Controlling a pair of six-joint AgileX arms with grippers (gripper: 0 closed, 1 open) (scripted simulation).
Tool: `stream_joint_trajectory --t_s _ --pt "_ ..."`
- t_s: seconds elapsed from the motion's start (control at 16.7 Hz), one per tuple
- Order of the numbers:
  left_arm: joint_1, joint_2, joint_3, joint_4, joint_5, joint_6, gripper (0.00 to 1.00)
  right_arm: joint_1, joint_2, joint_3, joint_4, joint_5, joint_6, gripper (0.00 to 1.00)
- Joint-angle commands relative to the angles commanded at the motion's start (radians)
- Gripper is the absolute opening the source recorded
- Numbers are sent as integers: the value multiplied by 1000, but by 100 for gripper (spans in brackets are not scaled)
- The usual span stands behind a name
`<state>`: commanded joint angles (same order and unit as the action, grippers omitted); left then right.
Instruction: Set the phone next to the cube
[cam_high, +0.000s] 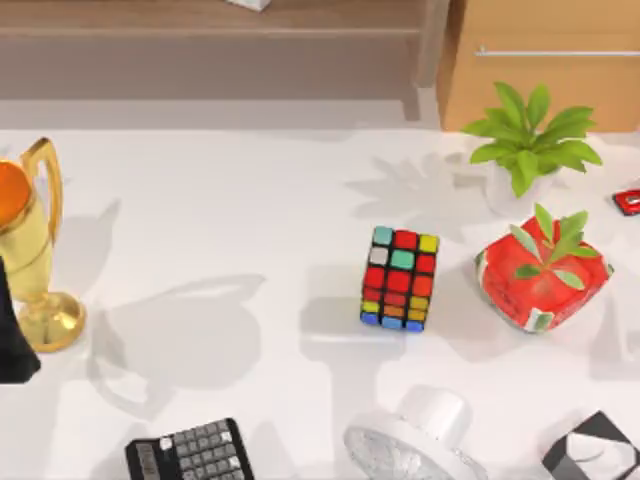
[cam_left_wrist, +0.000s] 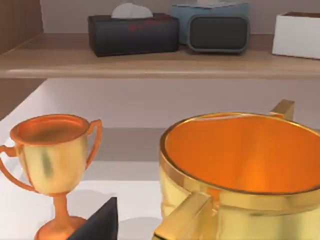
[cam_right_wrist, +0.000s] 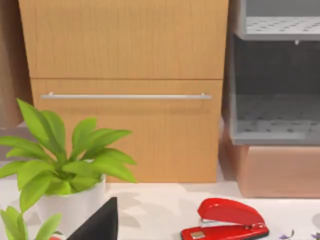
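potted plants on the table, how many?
2. The white-potted plant at the table's far right; the red-potted plant nearer, right of the cube. Others could sit outside the frame.

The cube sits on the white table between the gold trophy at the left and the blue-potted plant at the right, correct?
Not quite: the pot is red, not blue. The top view shows the cube on the white table, with the gold trophy at the left and the red-potted plant at its right.

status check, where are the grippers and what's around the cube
Left arm parked at table's left edge beside gold trophy. Cube upright mid-table, untouched. Red plant pot close on its right; left side open.
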<state>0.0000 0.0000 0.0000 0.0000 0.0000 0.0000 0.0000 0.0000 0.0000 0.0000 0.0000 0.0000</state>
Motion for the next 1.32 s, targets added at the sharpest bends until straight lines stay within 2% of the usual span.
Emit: stream_joint_trajectory --t_s 0.24,0.42,0.9,1.32 --pt "11 25 12 -17 -2 9 100 0 0 0 0 0 0 100" --pt "57 141 66 -95 -11 45 100 0 0 0 0 0 0 100" --pt "261 724 357 -443 -47 191 100 0 0 0 0 0 0 100" --pt "394 1131 598 -629 -56 287 100 0 0 0 0 0 0 100"
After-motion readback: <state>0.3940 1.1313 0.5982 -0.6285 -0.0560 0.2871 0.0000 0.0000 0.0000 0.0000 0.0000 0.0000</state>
